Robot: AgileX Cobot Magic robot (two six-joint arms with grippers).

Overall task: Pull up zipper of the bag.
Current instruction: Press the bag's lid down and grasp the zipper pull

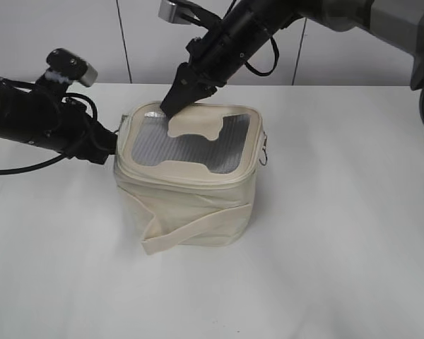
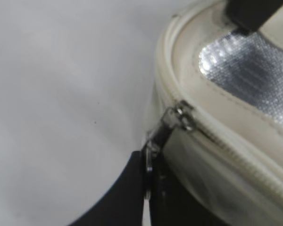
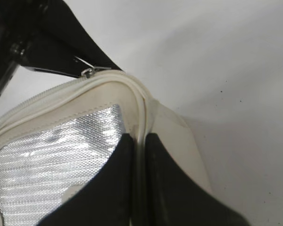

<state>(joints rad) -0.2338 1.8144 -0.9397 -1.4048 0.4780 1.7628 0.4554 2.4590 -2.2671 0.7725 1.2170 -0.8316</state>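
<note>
Exterior view: on the white bench (image 1: 339, 247), the left claw (image 1: 107, 145) meets the left wall of the cream bag (image 1: 191, 191), which stands mid-bench with its grey mesh panel up. The left wrist camera shows that claw closed on a silver pull (image 2: 178, 117) of the zipper (image 2: 236, 155). At the rear rim, the right claw (image 1: 175, 100) is narrowed onto the top seam, pinning the bag in place. The step in hand appears to be the pull itself; next, the slider likely needs drawing steadily along the track while the right claw braces.
</note>
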